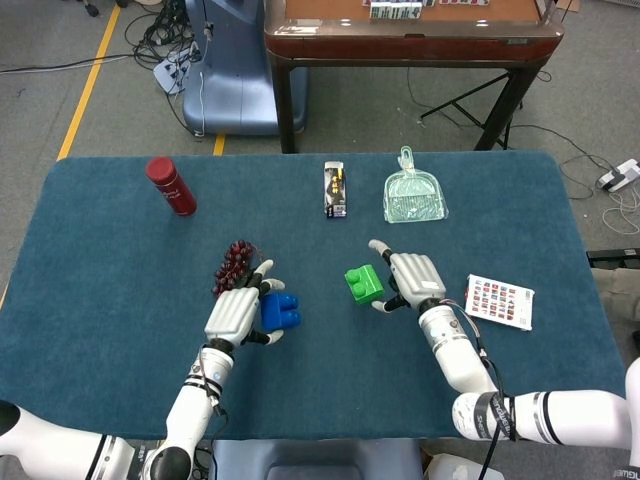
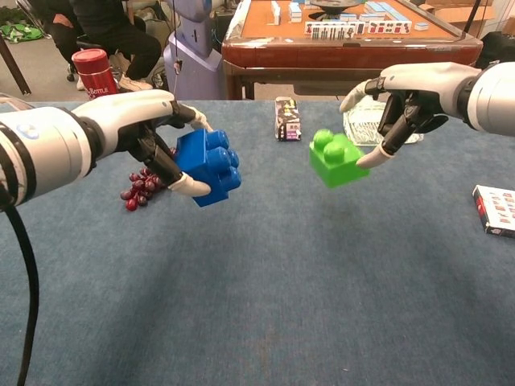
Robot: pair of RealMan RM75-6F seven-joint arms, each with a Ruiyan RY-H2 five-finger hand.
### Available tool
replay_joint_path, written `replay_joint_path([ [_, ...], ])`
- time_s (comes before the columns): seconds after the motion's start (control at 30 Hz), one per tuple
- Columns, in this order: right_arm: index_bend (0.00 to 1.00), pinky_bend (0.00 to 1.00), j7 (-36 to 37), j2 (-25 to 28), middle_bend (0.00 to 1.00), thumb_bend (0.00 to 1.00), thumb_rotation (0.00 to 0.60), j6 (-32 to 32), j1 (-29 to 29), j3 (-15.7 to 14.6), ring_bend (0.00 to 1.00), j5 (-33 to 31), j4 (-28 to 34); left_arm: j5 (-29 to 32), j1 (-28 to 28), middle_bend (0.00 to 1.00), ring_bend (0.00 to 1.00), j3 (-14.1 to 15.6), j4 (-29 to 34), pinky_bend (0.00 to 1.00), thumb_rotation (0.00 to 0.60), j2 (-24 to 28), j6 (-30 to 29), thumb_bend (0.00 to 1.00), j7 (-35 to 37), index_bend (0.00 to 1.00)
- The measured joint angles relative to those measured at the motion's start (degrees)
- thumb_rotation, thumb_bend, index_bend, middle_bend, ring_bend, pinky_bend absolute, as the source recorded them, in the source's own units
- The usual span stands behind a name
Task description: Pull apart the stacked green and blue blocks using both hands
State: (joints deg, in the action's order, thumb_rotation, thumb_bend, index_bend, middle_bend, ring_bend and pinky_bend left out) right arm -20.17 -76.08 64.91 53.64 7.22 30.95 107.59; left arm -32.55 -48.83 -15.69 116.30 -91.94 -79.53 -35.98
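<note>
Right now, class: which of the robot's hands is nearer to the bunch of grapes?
Left. The left hand, holding the blue block, sits just in front of the grapes; the right hand is far across, with the green block.

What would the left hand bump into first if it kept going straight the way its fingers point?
Probably the small box at the far edge. In the head view the left hand, holding the blue block, points up-table, and the small box lies beyond its fingers. The hand looks raised, so it might pass over the box.
</note>
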Motion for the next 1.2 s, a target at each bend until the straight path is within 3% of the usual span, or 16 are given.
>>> replay_joint_path([
  [0.13, 0.00, 1.00, 1.49, 0.53, 1.00, 0.00, 0.600, -0.13, -1.49, 0.77, 1.00, 1.93, 0.30, -0.12, 0.85, 0.00, 0.00, 0.17, 1.25, 0.21, 0.600, 1.00, -0.13, 0.17, 0.41, 0.00],
  [0.33, 0.00, 1.00, 4.17, 3.54, 1.00, 0.00, 0.600, 0.01, -4.50, 1.60, 0.99, 5.36, 2.31, -2.34, 3.04, 0.00, 0.00, 1.46, 3.78, 0.21, 0.600, 4.00, -0.71, 0.15, 1.59, 0.00],
  [0.47, 0.19, 1.00, 6.16, 7.38, 0.99, 0.00, 0.600, 1.11, -7.63, 1.30, 0.93, 9.54, 4.59, -4.94, 5.39, 0.00, 0.00, 2.97, 5.99, 0.21, 0.600, 8.10, -0.83, 0.15, 3.28, 0.00],
  [0.57, 0.23, 0.98, 7.71, 10.58, 0.89, 0.01, 0.600, 2.45, -10.47, 0.53, 0.85, 13.86, 5.95, -8.81, 8.07, 0.00, 0.00, 4.51, 7.18, 0.21, 0.600, 12.26, -0.81, 0.16, 6.22, 0.00],
  [0.63, 0.24, 0.91, 8.71, 12.58, 0.78, 0.01, 0.600, 3.12, -12.23, -0.24, 0.76, 16.91, 6.51, -11.51, 9.92, 0.00, 0.00, 5.52, 7.76, 0.21, 0.600, 15.05, -0.71, 0.16, 8.64, 0.00],
  [0.7, 0.24, 0.77, 10.25, 15.22, 0.63, 0.02, 0.600, 3.26, -14.16, -1.43, 0.62, 20.94, 6.91, -14.69, 11.99, 0.00, 0.00, 6.65, 8.29, 0.20, 0.600, 18.30, -0.30, 0.16, 12.07, 0.00],
  [0.87, 0.24, 0.52, 13.63, 20.60, 0.43, 0.02, 0.600, 4.18, -19.22, -4.70, 0.38, 32.10, 6.31, -23.84, 17.15, 0.00, 0.00, 9.42, 8.44, 0.20, 0.600, 26.00, 1.22, 0.16, 22.61, 0.01],
  [1.03, 0.24, 0.31, 13.70, 22.84, 0.34, 0.02, 0.600, 10.21, -25.35, -7.67, 0.26, 41.65, 3.09, -35.82, 22.17, 0.00, 0.00, 12.48, 5.21, 0.19, 0.600, 31.38, 0.19, 0.16, 28.96, 0.02],
  [1.2, 0.24, 0.27, 14.15, 22.89, 0.34, 0.02, 0.600, 18.57, -32.67, -10.32, 0.25, 49.33, -2.91, -47.35, 29.56, 0.00, 0.00, 15.93, -3.28, 0.19, 0.600, 34.85, -6.07, 0.16, 33.69, 0.03],
])
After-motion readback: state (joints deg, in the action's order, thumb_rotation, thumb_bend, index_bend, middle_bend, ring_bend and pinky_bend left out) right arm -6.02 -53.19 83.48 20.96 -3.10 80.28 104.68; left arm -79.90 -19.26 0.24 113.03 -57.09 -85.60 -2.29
